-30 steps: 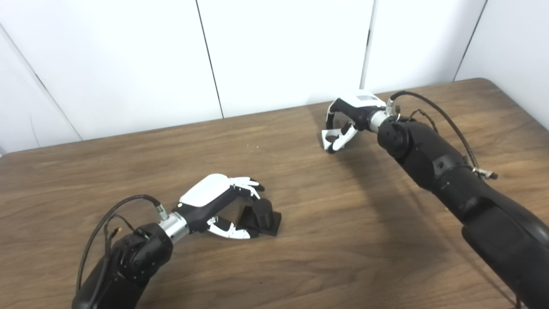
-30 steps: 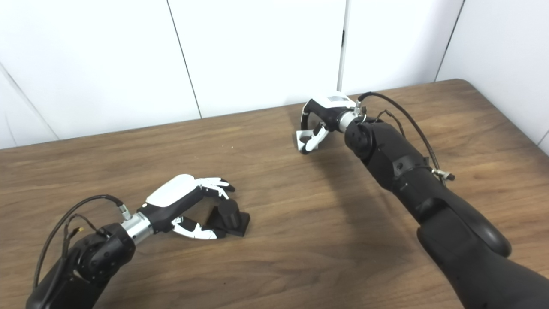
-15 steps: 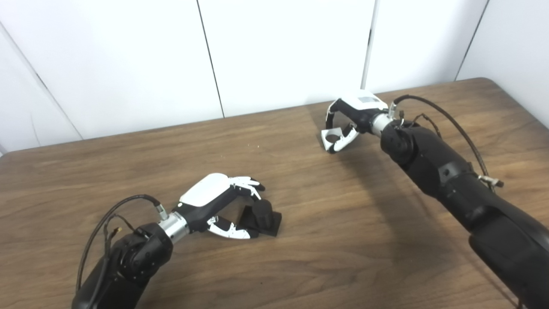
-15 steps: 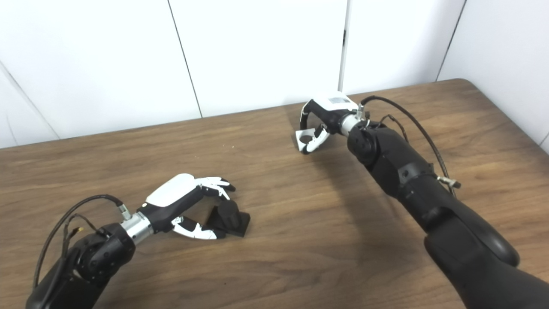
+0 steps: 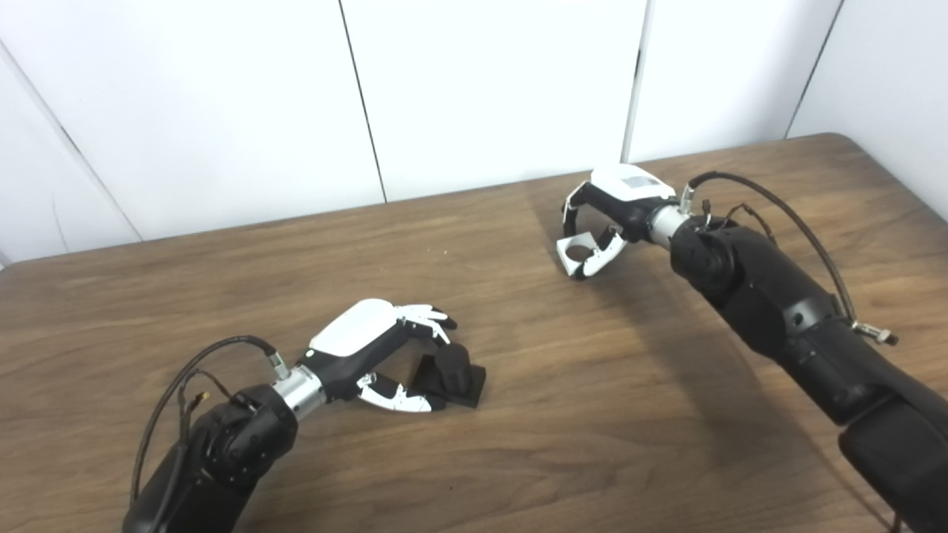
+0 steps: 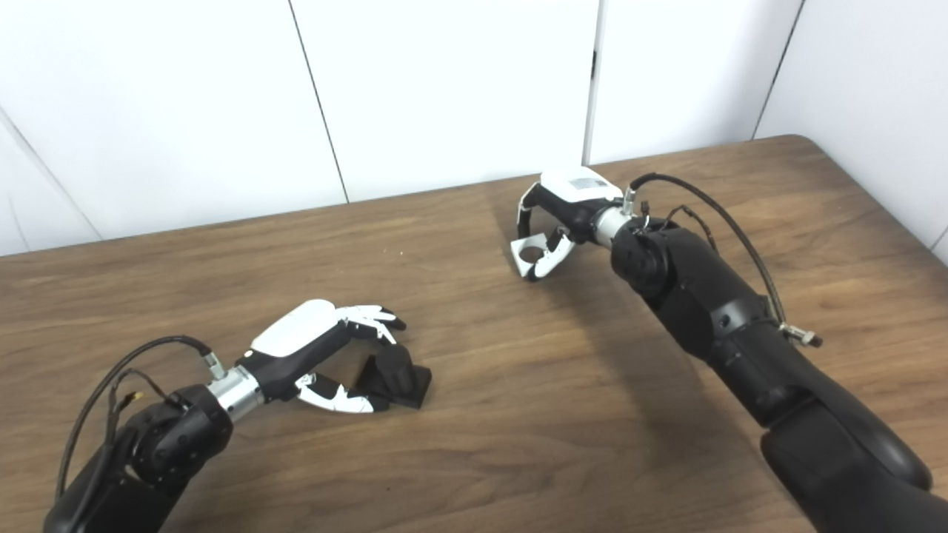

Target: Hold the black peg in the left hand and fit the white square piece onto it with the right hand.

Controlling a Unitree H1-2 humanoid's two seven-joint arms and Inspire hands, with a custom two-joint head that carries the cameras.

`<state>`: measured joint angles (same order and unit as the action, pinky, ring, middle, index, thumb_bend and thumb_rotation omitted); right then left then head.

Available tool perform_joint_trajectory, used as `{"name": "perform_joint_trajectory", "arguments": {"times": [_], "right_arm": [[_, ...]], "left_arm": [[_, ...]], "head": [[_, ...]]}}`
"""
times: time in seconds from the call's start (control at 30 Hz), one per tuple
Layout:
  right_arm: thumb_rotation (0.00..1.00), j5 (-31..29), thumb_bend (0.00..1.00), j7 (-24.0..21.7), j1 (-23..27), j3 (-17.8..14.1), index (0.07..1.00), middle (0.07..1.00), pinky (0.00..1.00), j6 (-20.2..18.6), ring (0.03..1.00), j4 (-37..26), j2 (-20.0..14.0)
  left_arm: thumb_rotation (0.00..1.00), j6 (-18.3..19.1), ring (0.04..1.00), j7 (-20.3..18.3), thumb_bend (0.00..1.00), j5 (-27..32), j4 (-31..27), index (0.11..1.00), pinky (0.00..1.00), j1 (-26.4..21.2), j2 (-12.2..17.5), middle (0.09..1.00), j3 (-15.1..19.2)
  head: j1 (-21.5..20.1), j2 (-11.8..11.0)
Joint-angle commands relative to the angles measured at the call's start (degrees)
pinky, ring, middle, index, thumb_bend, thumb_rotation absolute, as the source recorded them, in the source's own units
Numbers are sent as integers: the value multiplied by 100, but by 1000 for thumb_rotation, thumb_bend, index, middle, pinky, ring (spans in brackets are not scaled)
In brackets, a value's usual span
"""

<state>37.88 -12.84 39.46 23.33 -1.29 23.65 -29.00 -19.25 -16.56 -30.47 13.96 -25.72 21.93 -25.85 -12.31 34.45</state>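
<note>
My left hand [image 5: 374, 348] cups the black peg [image 5: 452, 375] at seven o'clock on the counter [image 5: 518, 444], steadying it, while my right hand [image 5: 607, 215] grips the white square piece [image 5: 580, 254] at one o'clock, hole exposed for fitting.

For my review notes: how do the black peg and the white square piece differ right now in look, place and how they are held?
The black peg, a dark post on a flat base, rests on the table with the left hand curled around it; the white square piece, pale with a round hole, is gripped by the right hand farther back. Neither is joined to the other yet.
</note>
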Motion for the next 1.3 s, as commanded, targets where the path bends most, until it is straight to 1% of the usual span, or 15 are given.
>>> {"name": "perform_joint_trajectory", "arguments": {"times": [0.0,0.2,0.33,0.47,0.57,0.67,0.83,1.03,1.13,1.27], "right_arm": [[139,-64,511,-60,229,-160,484,778,855,110,834,-359,-137],[138,-147,511,-359,96,-273,484,779,860,92,835,-886,-135],[138,-255,512,-525,17,-322,483,773,850,209,833,-1215,-116],[141,-315,512,-670,-37,-311,482,770,818,268,828,-1463,-115],[142,-367,511,-839,-92,-327,482,776,817,216,837,-1751,-102],[142,-464,511,-997,-143,-378,482,780,813,151,843,-2019,-86],[143,-644,510,-1279,-208,-388,483,785,780,220,838,-2402,-88],[143,-762,511,-1416,-255,-393,482,781,735,354,823,-2718,-52],[142,-833,512,-1427,-267,-392,482,778,724,499,813,-2829,-31],[142,-973,512,-1489,-291,-396,481,773,718,600,810,-2964,8]], "left_arm": [[229,155,899,-334,744,-166,110,569,864,30,218,847,-79],[228,138,897,-322,747,-163,124,566,857,31,207,847,-79],[239,113,893,-292,748,-187,152,567,848,20,190,846,-91],[239,99,890,-270,751,-197,143,562,846,20,167,843,-102],[233,104,892,-285,746,-180,138,563,844,12,159,844,-108],[247,173,898,-328,740,-178,93,563,850,5,155,848,-111],[254,220,897,-315,737,-230,114,565,845,-23,106,847,-146],[280,162,886,-234,739,-291,203,560,820,-61,42,841,-175],[274,204,887,-252,744,-297,186,562,828,-66,23,840,-174],[293,306,892,-284,744,-347,146,567,841,-76,-8,841,-192]], "head": [[16,14],[86,50],[157,74],[243,93],[372,132],[499,178],[748,240],[1005,298],[1126,327],[1302,354]]}}
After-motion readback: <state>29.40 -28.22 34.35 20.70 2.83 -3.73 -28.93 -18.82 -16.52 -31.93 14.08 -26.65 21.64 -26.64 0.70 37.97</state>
